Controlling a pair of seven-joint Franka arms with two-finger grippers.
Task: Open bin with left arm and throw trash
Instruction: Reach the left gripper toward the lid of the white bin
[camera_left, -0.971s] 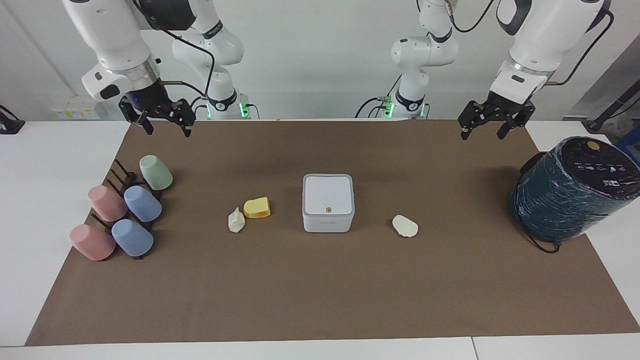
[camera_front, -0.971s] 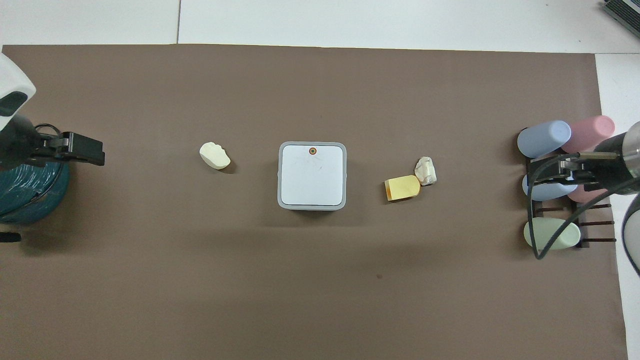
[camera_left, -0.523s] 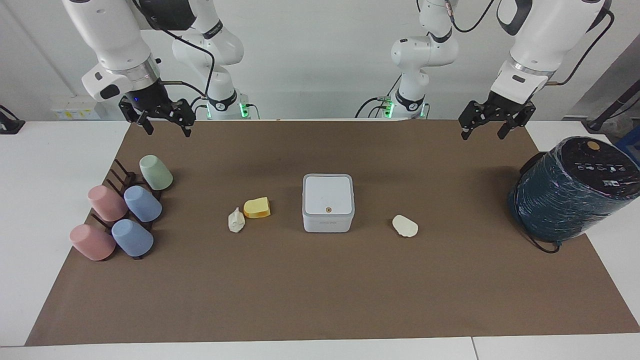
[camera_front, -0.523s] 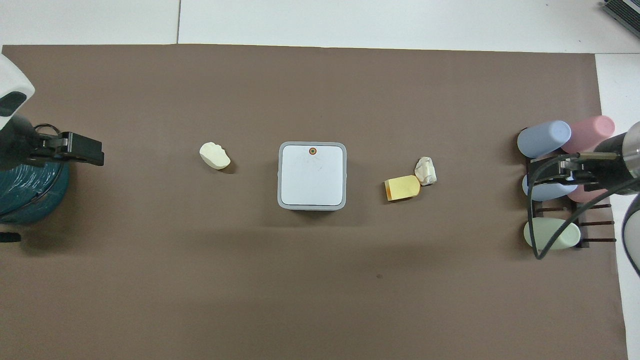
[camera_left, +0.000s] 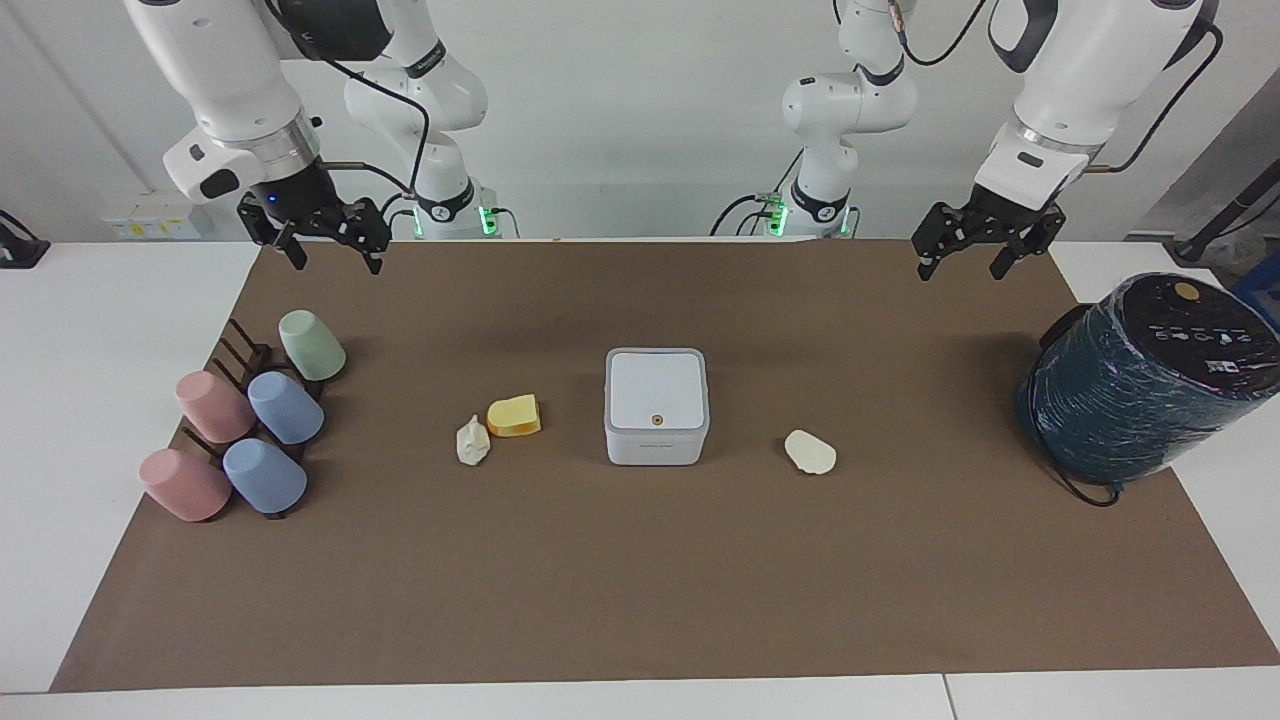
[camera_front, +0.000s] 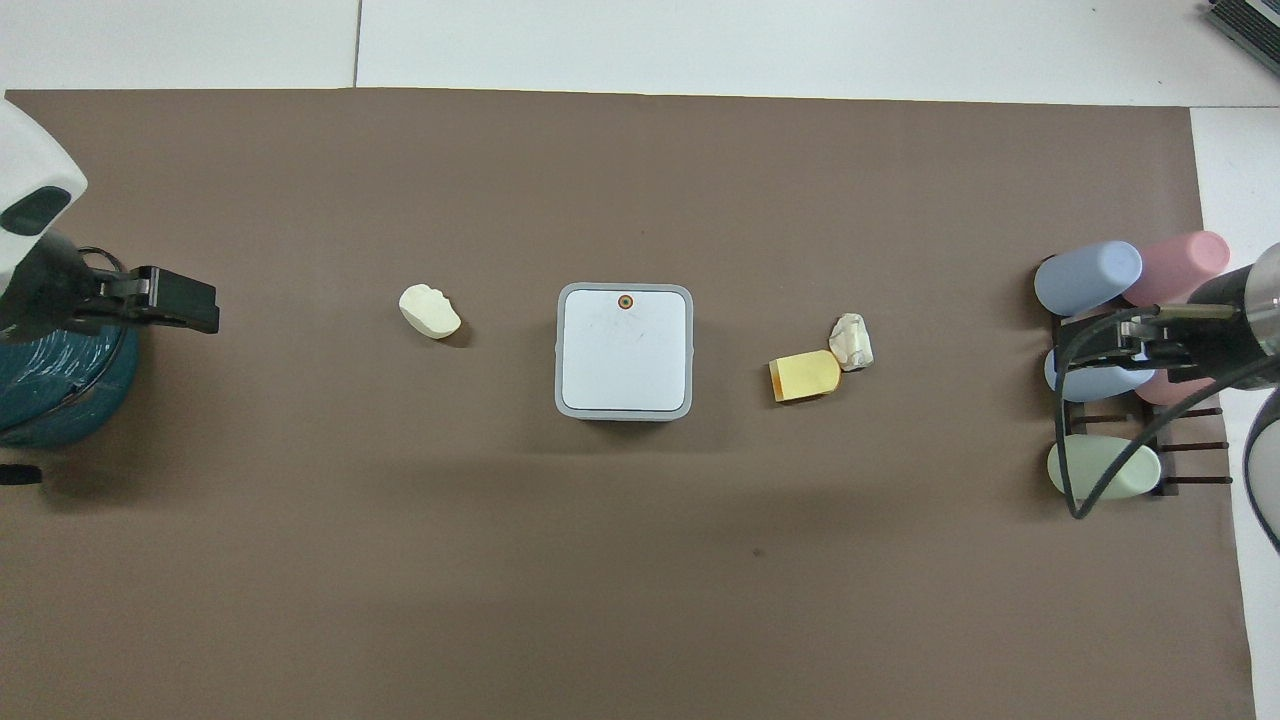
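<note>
The bin (camera_left: 656, 405) sits at the middle of the tabletop (camera_left: 640, 600) with its lid down flat, so the opening step is not yet done. The trash lies on the tabletop: a yellow wedge (camera_left: 514, 415) touching a wrinkly off-white lump (camera_left: 472, 441) beside the bin toward the right arm's end, and another off-white lump (camera_left: 810, 452) beside the bin toward the left arm's end.

The left end effector (camera_left: 967, 258) hangs in the air over the tabletop's left end, by the teal cylinder (camera_left: 1145, 378), its fingers spread and holding nothing. The right end effector (camera_left: 335, 252) waits over the cup rack (camera_left: 245, 420) at the tabletop's right end, fingers spread, empty.

Judged from this, the step in hand is the reach toward the bin. The next move calls for the left end effector to cross to the bin and work the lid, probably at the edge by the orange dot (camera_left: 657, 420)
</note>
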